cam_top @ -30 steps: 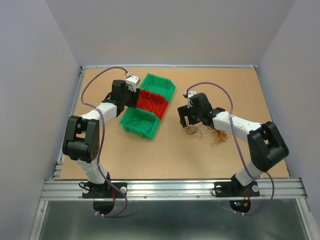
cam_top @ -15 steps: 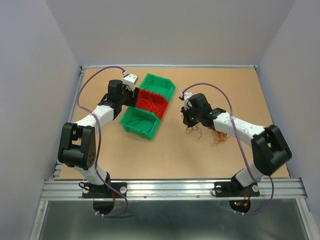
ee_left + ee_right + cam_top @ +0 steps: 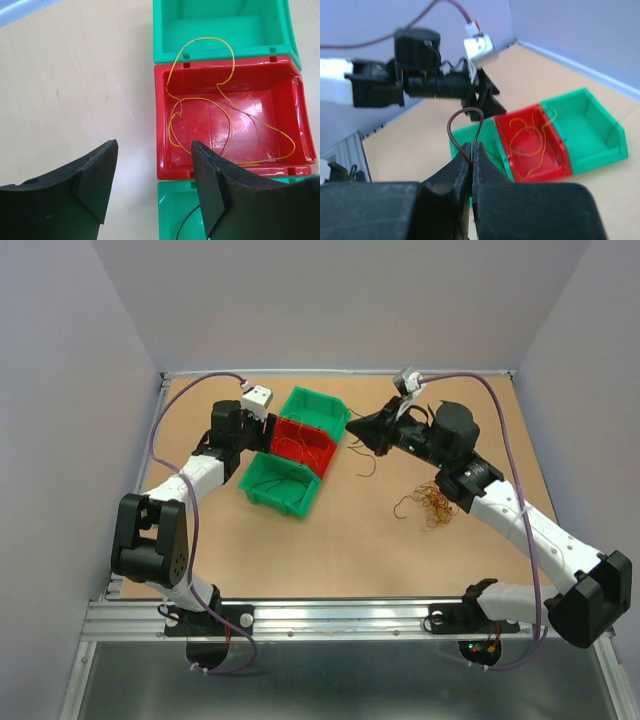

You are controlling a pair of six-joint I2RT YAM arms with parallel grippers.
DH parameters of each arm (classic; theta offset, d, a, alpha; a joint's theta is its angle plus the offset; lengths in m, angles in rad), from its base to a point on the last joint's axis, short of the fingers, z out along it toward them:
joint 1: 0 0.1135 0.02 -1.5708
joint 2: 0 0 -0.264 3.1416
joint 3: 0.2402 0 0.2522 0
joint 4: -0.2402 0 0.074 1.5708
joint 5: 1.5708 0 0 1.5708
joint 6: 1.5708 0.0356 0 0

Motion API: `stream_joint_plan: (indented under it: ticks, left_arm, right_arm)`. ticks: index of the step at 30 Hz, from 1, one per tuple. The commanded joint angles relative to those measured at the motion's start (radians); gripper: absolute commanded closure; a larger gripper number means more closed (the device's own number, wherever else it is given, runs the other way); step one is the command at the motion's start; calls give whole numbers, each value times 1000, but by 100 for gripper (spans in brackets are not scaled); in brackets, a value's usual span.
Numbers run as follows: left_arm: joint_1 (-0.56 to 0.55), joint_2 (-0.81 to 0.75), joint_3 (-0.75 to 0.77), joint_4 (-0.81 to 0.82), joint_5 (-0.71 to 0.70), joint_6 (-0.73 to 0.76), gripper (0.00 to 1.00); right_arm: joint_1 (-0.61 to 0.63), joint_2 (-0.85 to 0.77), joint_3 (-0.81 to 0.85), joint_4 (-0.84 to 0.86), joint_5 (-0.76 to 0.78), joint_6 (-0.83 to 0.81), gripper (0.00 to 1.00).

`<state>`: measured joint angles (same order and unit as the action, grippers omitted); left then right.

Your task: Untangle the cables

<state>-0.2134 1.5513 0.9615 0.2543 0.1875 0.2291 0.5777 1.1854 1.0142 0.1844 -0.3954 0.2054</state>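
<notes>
My right gripper [image 3: 357,430] is shut on a dark brown cable [image 3: 367,458] and holds it in the air just right of the bins; the strand hangs below the fingers. In the right wrist view the cable makes a loop [image 3: 465,111] above the closed gripper [image 3: 471,146]. A small tangle of orange-yellow and dark cables [image 3: 430,506] lies on the table to the right. My left gripper [image 3: 153,145] is open and empty at the left edge of the red bin [image 3: 160,125], which holds an orange-yellow cable [image 3: 210,38].
Three bins stand in a row: a far green bin [image 3: 318,408], the red bin [image 3: 305,445] and a near green bin [image 3: 280,487] holding a thin dark cable [image 3: 182,227]. Walls close the table on the left, back and right.
My right arm has risen and swung left and back from the tangle toward the bins, carrying the dark brown cable. My left gripper has drawn back a little from the red bin.
</notes>
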Motion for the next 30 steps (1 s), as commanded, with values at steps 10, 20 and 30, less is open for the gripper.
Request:
stream_joint_plan:
  ticks: [10,20,30]
  left_arm:
    - [72,-66,-1,59,85,-51,27]
    - [158,-63,23,57,136,-118,27]
    - [232,-59,28,72,187,-157,27]
  right_arm:
    - [14,147,224,91,-128,83,99]
    - [200,427,280,135,237,-52,99]
    - [313,732,366,144,424,-106,100]
